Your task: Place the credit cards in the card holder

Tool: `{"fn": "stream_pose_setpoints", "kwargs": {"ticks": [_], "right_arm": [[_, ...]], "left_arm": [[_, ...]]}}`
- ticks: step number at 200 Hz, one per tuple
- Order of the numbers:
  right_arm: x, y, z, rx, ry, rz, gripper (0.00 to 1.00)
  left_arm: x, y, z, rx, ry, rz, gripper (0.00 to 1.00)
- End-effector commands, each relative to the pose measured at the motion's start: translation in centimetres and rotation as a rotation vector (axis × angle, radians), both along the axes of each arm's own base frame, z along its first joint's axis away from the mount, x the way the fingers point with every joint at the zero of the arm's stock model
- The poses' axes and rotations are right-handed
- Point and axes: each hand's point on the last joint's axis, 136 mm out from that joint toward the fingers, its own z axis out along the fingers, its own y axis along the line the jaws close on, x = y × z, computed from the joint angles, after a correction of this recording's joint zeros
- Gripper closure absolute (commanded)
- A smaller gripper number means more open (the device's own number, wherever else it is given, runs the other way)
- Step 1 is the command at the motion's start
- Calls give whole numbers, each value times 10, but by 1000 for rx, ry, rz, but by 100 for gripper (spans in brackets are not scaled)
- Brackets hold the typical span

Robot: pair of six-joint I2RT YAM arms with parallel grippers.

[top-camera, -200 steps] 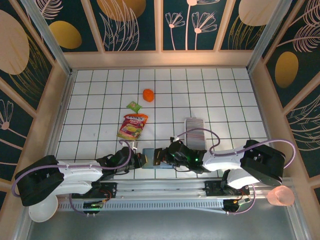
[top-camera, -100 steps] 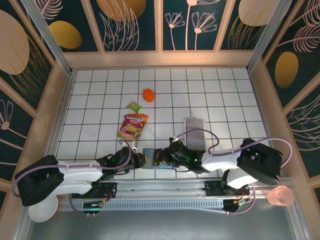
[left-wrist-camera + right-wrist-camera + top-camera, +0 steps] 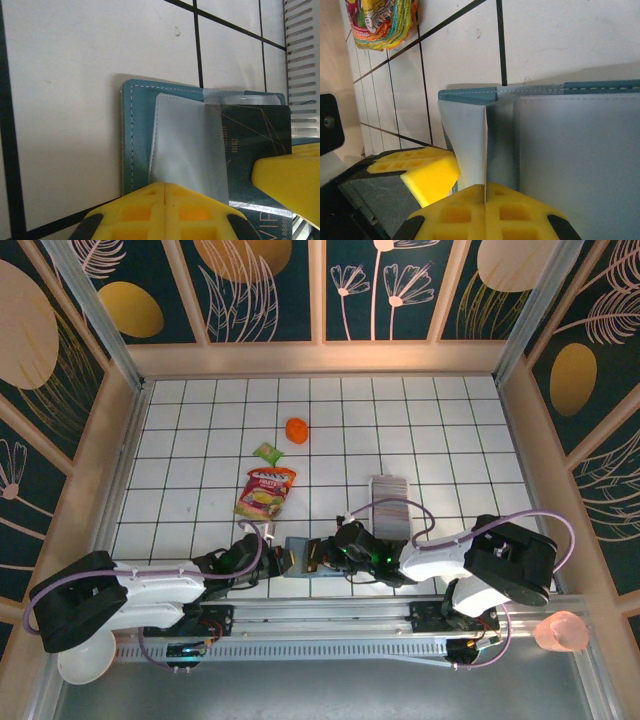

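One claw pinches the open wallet (image 3: 299, 553) at the table's (image 3: 450, 430) near edge, my right claw (image 3: 485, 197) closed on a clear sleeve (image 3: 185, 145), my left claw shut and empty. One dark card (image 3: 255, 132) looks half in; next, slide it home.

Robot lab test cell: white gridded tabletop (image 3: 200, 430), floral printed wall panels (image 3: 265, 290) boxing it, metal mounting rail (image 3: 320, 617) along near edge.

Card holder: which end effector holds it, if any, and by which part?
Only the right one does. The left end effector is shut and empty, its tips over a clear inner sleeve; the right end effector pinches a thin inner leaf, seen edge-on.
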Motion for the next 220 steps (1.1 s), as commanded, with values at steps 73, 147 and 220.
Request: {"fn": "stream_pose_setpoints", "kwargs": {"ticks": [73,147,220], "right_arm": [[-8,2,-7,-35,28,41,100],[-9,14,-8,1,34,64,100],[-9,13,-12,-9,32,65,100]], "left_arm": [[-8,33,-15,94,36,63,75],[-7,31,-8,68,25,69,62],[0,53,-3,120,-24,142,66]]}}
